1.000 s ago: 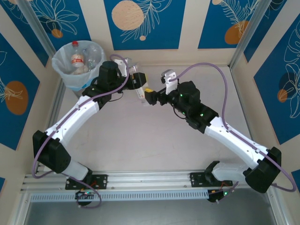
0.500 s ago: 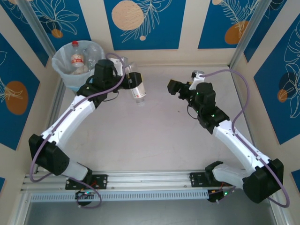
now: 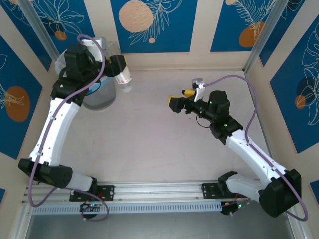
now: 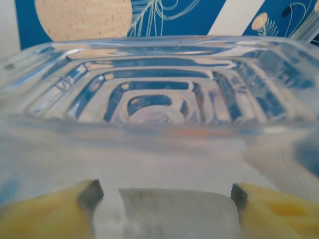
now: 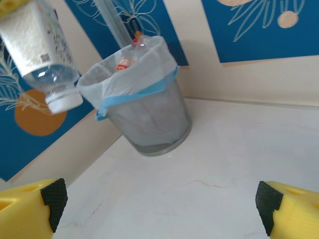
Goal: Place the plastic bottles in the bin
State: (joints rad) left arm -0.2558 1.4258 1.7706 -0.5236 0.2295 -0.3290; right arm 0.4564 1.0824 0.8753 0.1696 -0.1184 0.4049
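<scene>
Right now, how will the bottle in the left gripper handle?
The bottle looks clear and empty, so probably light. Its ribbed walls likely flex if squeezed harder. Being squarish, it may not roll if it misses the bin.

From above, the bin (image 3: 102, 97) is largely covered by the left arm (image 3: 79, 62), and its contents are concealed. At the left wrist, the held bottle (image 4: 159, 99) is blurred against the lens, and its label is rendered illegible. At the right wrist, the bottle (image 5: 42, 55) is cropped by the top-left corner, and the fingers (image 5: 30, 206) of the right gripper (image 5: 159, 201) are cropped by the bottom edge.
</scene>
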